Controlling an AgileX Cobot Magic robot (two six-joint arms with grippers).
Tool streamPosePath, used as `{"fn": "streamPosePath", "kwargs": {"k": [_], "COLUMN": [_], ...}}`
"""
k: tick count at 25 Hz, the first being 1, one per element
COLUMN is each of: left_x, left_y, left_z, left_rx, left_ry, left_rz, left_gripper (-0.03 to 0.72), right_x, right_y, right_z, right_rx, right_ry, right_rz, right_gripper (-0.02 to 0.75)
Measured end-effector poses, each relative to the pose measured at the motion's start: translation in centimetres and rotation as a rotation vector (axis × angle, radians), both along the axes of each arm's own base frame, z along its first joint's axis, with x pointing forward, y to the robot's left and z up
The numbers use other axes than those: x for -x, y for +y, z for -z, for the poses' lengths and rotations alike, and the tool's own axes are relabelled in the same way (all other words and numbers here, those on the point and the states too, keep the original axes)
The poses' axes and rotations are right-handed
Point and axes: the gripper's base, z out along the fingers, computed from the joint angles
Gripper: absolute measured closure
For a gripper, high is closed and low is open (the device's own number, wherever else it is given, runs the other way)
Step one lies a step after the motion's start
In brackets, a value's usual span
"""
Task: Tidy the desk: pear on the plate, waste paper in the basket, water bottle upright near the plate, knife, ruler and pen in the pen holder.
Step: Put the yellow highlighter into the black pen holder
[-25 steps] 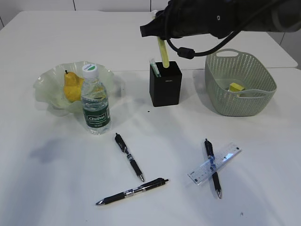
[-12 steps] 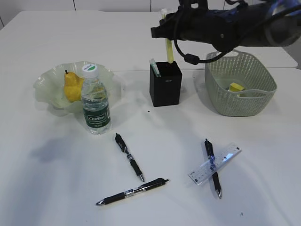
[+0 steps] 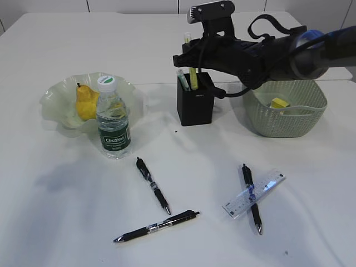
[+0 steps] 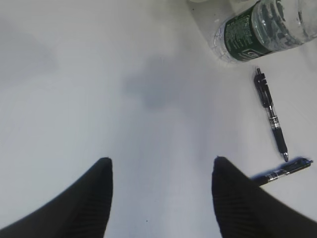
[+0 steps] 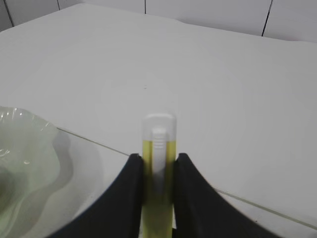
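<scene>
Right wrist view first: your right gripper point(image 5: 158, 166) has its jaws pinched snug on the knife point(image 5: 158, 148), a slim yellow-bodied thing with a white ribbed cap end, standing upright between the fingers. From the exterior view its lower end is down inside the pen holder point(image 3: 196, 103), the black square cup with tiny pale lettering, next to a pale green item already in there.

Your left gripper point(image 4: 161, 198) is hanging over bare surface point(image 4: 99, 74) with its jaws spread wide and nothing in them.

Further out, the pear point(image 3: 85, 102) is yellow with a short dark stem and sits in the wavy pale green plate point(image 3: 55, 94). The water bottle point(image 3: 114, 119) stands upright just in front of the plate, white cap, dark green label. The basket point(image 3: 286, 108) right of the holder has a yellow scrap inside. The clear ruler point(image 3: 255, 192) lies near the front, crossed over a black pen point(image 3: 251, 197). Two more black pens point(image 3: 153, 185) lie loose in the middle.
</scene>
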Motion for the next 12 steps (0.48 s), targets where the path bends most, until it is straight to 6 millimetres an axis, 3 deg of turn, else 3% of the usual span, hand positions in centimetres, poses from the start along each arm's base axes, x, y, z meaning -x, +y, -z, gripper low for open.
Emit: {"fn": "streamPosePath", "kwargs": {"k": [3, 8, 12], "left_x": [0.00, 0.00, -0.01], "left_y": [-0.01, -0.01, -0.01], "left_z": [0.00, 0.00, -0.01], "left_rx": [0.002, 0.002, 0.001], "left_ry": [0.000, 0.000, -0.002], "left_rz": [0.000, 0.000, -0.001], "left_gripper": [0.241, 0.241, 0.241], "right_x": [-0.02, -0.04, -0.04], "right_y": [0.01, 0.03, 0.04], "right_z": [0.07, -0.01, -0.04], "right_rx": [-0.001, -0.006, -0.007], "right_ry": [-0.001, -0.009, -0.012], "right_rz": [0.000, -0.001, -0.002], "right_gripper": [0.599, 0.487, 0.454]}}
